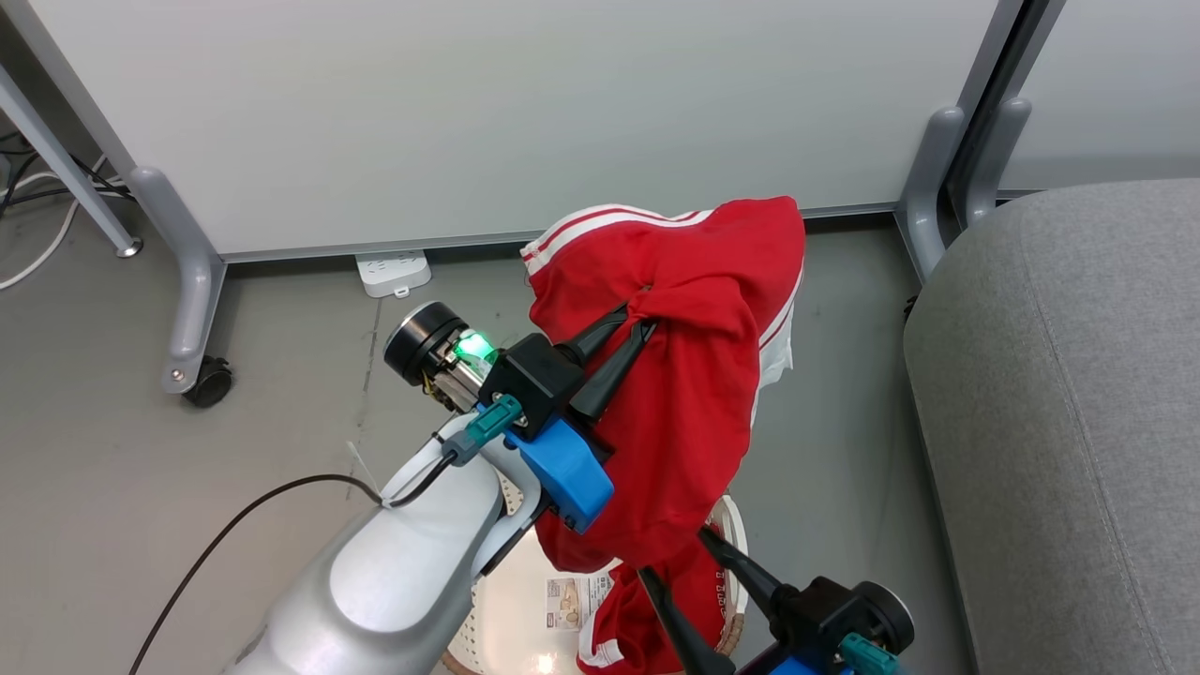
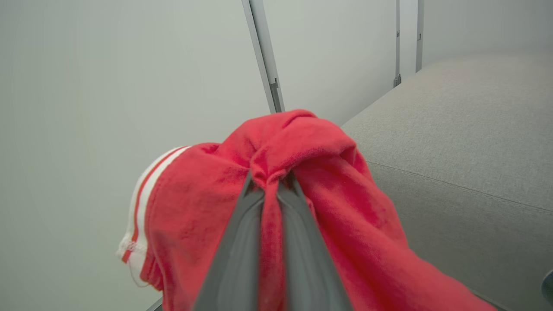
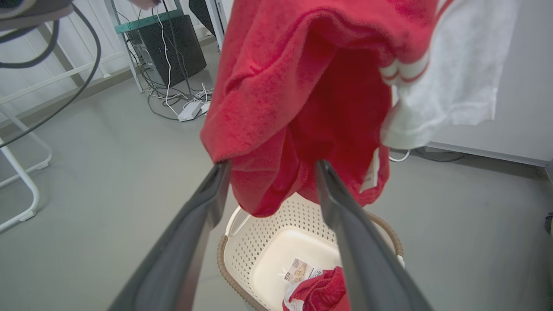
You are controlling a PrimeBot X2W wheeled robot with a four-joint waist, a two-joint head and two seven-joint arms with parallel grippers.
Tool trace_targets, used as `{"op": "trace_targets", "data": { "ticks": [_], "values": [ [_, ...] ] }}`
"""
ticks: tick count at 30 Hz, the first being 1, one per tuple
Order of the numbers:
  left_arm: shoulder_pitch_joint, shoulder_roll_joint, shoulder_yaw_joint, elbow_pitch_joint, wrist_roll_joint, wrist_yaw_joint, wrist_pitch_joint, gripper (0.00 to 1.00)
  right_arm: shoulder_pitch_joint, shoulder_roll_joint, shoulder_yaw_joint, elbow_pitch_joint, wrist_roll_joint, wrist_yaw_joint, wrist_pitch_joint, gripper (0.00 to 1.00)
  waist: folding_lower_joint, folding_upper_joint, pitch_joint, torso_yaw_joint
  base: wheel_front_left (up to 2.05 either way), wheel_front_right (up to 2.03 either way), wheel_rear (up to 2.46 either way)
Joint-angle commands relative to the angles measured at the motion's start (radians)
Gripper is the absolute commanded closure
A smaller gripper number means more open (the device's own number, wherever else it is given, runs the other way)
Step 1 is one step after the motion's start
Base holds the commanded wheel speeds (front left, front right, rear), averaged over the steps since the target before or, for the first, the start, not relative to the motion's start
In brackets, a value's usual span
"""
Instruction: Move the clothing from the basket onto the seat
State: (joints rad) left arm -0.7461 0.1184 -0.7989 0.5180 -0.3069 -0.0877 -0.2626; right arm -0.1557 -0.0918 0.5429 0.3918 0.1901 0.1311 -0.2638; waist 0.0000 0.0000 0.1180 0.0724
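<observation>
The grey seat (image 1: 1059, 422) stands well to the right of the basket (image 3: 263, 242). High above the basket hangs one red garment (image 1: 694, 394), its white-striped hem uppermost, bunched and pinched tight in the clenched left gripper (image 1: 639, 319). A second red garment (image 3: 322, 291) lies inside the basket. The right gripper (image 1: 673, 553) hovers just above the basket rim with its jaws spread wide, holding nothing, near the hanging cloth's lower end. The carry looks best made high and rightward from the basket, so the trailing cloth clears both the rim and the seat's edge before release.
</observation>
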Motion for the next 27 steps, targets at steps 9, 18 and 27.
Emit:
{"op": "trace_targets", "data": {
  "ticks": [9,18,27],
  "values": [
    [-0.009,-0.002,0.01,0.003,0.01,-0.002,-0.003,1.0,-0.04,-0.026,0.063,-0.011,0.061,-0.001,-0.001,0.0,0.0,0.0,0.007,0.007,0.0,0.0,0.0],
    [-0.012,-0.003,0.013,0.004,0.017,-0.005,-0.003,1.0,-0.095,-0.014,0.055,-0.044,0.09,-0.001,-0.001,0.0,0.0,0.0,0.019,0.006,0.0,0.0,0.0],
    [-0.019,-0.011,0.012,0.004,0.02,-0.008,-0.003,1.0,-0.172,0.016,0.027,-0.015,0.082,-0.001,-0.001,0.0,0.0,0.0,0.031,0.01,0.0,0.0,0.0]
  ]
}}
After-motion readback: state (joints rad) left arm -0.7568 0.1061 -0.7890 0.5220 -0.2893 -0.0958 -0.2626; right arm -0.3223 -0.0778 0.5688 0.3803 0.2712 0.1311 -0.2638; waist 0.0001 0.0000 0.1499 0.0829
